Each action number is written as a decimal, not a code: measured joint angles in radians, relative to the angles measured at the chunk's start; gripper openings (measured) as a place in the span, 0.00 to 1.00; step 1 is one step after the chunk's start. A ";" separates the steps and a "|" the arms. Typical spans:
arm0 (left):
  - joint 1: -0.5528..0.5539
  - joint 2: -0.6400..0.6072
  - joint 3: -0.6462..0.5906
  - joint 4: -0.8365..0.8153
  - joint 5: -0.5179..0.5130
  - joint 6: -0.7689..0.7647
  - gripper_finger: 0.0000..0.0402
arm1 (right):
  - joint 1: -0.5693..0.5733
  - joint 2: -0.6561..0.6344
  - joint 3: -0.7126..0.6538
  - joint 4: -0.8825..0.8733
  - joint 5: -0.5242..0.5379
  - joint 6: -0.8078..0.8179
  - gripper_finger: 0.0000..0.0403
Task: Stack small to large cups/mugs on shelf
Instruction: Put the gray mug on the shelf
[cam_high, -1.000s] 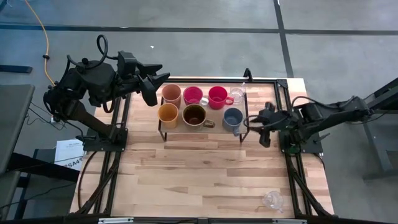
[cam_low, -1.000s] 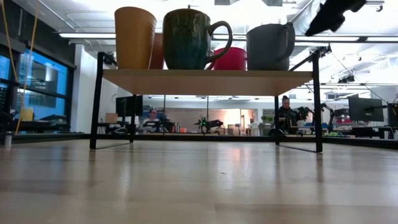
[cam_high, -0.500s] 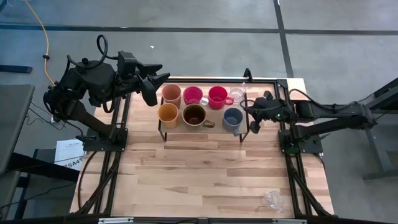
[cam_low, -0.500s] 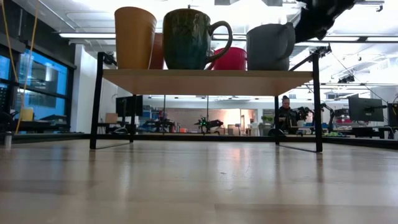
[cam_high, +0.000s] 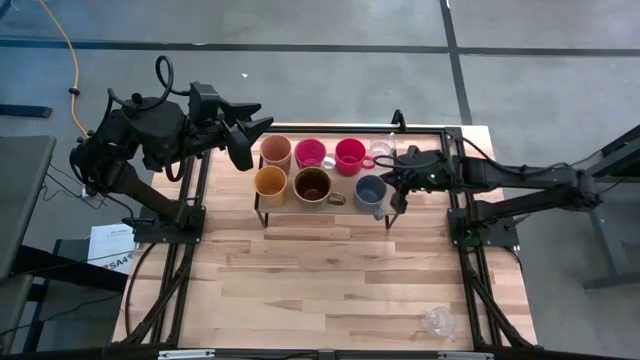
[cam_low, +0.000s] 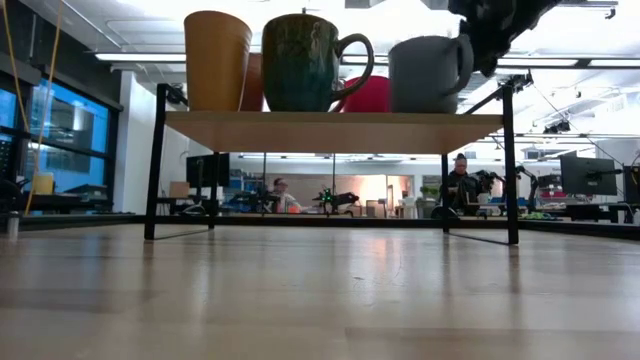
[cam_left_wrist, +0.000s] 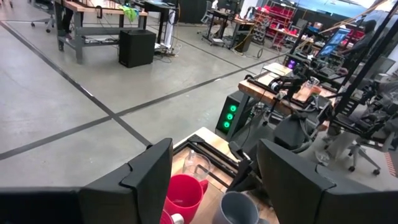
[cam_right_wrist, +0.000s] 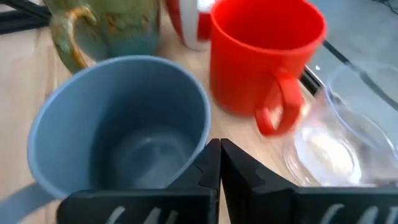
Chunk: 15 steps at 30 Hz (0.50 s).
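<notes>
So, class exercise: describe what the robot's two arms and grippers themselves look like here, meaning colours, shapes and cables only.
Both arms are dark, nearly black, built from jointed segments. The left arm is bulky, with black cables looping off it. The right arm is long and slim. The left gripper has two broad, flat, angular black fingers. The right gripper shows matte black wedge-shaped fingers.

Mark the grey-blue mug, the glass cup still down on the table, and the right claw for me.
grey-blue mug (cam_high: 373, 189), high view, inside of its bowl.
glass cup (cam_high: 437, 322), high view, middle of its rim opening.
right claw (cam_high: 398, 184), high view, at the fingertips beside the mug.
</notes>
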 joint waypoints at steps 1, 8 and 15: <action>0.000 0.000 0.000 0.000 0.000 0.001 0.55 | -0.003 0.010 0.000 0.020 -0.011 -0.009 0.00; 0.000 0.000 0.000 0.000 0.000 0.008 0.55 | -0.003 0.051 0.000 0.127 -0.031 -0.026 0.00; 0.000 0.000 0.000 0.000 0.000 0.021 0.56 | 0.004 -0.021 0.100 -0.027 -0.046 -0.017 0.00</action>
